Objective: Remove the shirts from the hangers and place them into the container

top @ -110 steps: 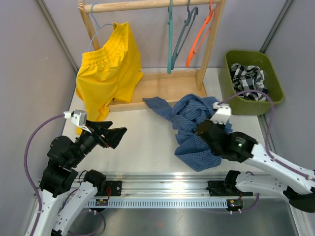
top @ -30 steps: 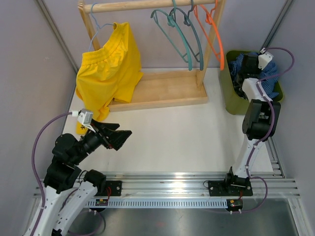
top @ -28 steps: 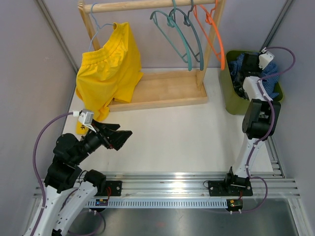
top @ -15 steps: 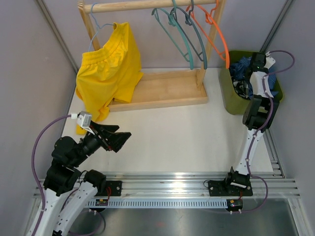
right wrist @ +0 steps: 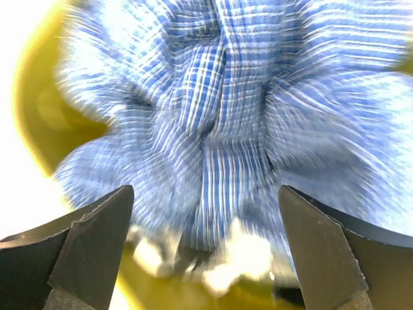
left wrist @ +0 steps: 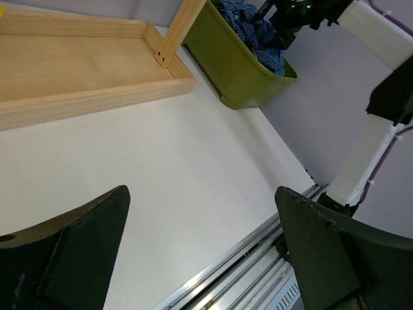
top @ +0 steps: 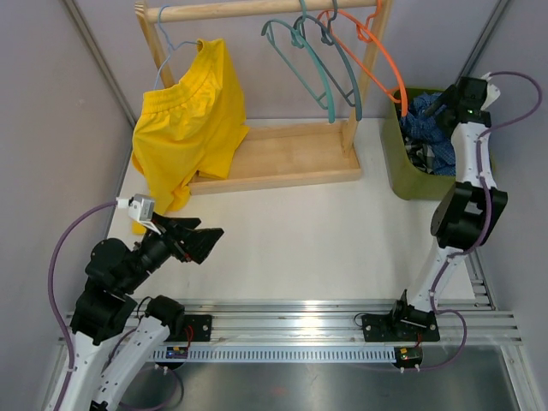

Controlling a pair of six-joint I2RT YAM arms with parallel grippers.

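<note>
right gripper [right wrist: 206,248]: wide open, empty | blue shirt [right wrist: 213,110]: close below it, in bin [top: 401,171] | left gripper [left wrist: 200,252]: wide open, empty

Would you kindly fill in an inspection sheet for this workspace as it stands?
Surface: white table, wooden tray at the back.
Job's things: blue shirt bunched in the green bin; teal hanger, grey hanger and orange hanger bare on the wooden rail.
Clutter: yellow garment hanging near the rail's left end.
Grippers: left gripper open, empty, over the table; right gripper open above the bin, nothing between its fingers.
Cables: left purple cable and right purple cable loop clear of the rack.
Surroundings: grey walls; metal rails along the table's front edge.
</note>
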